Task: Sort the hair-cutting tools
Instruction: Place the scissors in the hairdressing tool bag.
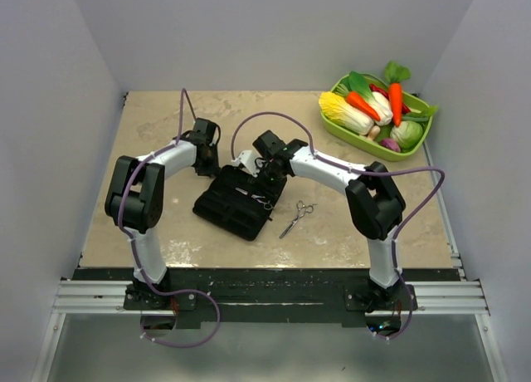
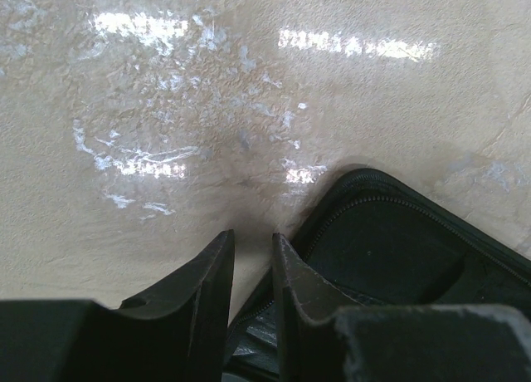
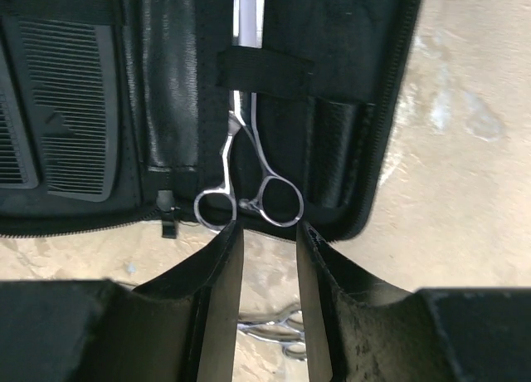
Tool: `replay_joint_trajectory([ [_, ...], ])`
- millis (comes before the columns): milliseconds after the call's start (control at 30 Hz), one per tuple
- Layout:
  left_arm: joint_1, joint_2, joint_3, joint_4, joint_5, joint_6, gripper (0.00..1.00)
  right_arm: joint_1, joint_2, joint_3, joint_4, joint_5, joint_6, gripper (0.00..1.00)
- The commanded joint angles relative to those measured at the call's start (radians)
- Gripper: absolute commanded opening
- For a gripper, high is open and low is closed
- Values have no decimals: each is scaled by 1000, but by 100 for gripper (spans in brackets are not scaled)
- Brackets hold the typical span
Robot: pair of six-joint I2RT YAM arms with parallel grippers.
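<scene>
Case (image 1: 220,206) lies open on the table (image 1: 158,124), with tools going into its slots.
Left gripper (image 2: 251,253) sits at the case's corner with its jaws narrow, probably to steady the case; whether it pinches the edge cannot be told. Right gripper (image 3: 270,232) hovers narrowly parted and empty just behind the strapped scissors (image 3: 249,201), likely seating them. A comb (image 3: 70,108) fills its pocket. The loose scissors (image 1: 299,216) lie on the table beside the case.
</scene>
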Motion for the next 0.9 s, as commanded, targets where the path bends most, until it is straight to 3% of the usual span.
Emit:
replay_joint_trajectory([
  [0, -14, -27, -15, -28, 44, -10, 30, 9, -21, 40, -37, -80, -28, 35],
  [867, -14, -32, -27, -27, 35, -4, 30, 37, 24, 29, -38, -49, -46, 35],
])
